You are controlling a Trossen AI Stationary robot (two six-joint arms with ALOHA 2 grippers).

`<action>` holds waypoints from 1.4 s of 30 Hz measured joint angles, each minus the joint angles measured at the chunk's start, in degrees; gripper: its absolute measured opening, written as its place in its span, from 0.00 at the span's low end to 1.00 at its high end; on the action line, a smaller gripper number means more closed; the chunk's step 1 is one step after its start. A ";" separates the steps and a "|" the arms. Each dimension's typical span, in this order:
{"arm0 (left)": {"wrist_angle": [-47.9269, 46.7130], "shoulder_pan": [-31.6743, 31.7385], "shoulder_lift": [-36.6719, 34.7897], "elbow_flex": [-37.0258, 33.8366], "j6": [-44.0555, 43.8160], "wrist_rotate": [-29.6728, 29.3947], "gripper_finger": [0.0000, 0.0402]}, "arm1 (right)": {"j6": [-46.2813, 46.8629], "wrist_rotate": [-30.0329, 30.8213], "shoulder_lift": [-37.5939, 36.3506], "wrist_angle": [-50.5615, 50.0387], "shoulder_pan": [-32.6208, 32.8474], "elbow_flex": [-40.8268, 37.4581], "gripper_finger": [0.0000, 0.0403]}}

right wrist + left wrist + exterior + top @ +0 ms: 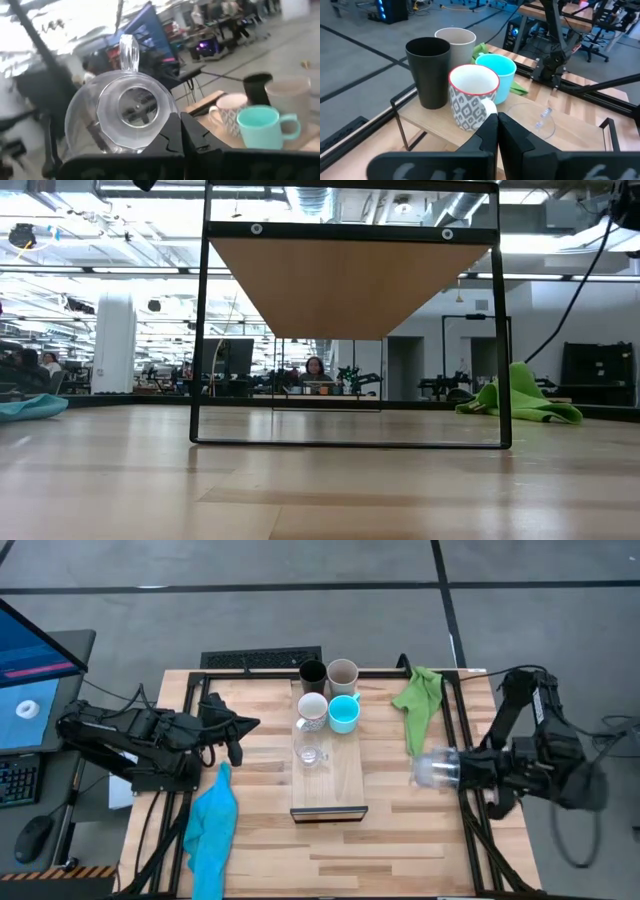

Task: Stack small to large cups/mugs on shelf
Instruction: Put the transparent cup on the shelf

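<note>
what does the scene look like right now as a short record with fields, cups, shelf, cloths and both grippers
shelf: long light-wood shelf mid-table, near half bare
cups on shelf: tall black cup, beige-grey cup, patterned white mug, turquoise mug, clear glass cup, all clustered at the far end
held cup: second clear glass cup, on its side, off the shelf's right
right gripper: shut on that glass cup's rim
left gripper: shut, empty, left of the shelf
cloths: green cloth far right, blue cloth near left
</note>
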 joint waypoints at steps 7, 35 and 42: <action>-0.02 0.02 0.00 0.00 -0.28 -0.22 0.00 | 19.50 -2.84 -0.75 -6.84 -10.39 -2.48 0.00; -0.86 0.01 0.00 0.00 -2.00 -0.37 0.00 | 20.79 -73.10 10.16 -44.34 -64.92 13.40 0.00; -0.90 0.00 0.00 0.00 -2.01 -0.38 0.00 | 16.99 -78.26 18.92 -44.23 -64.92 13.66 0.00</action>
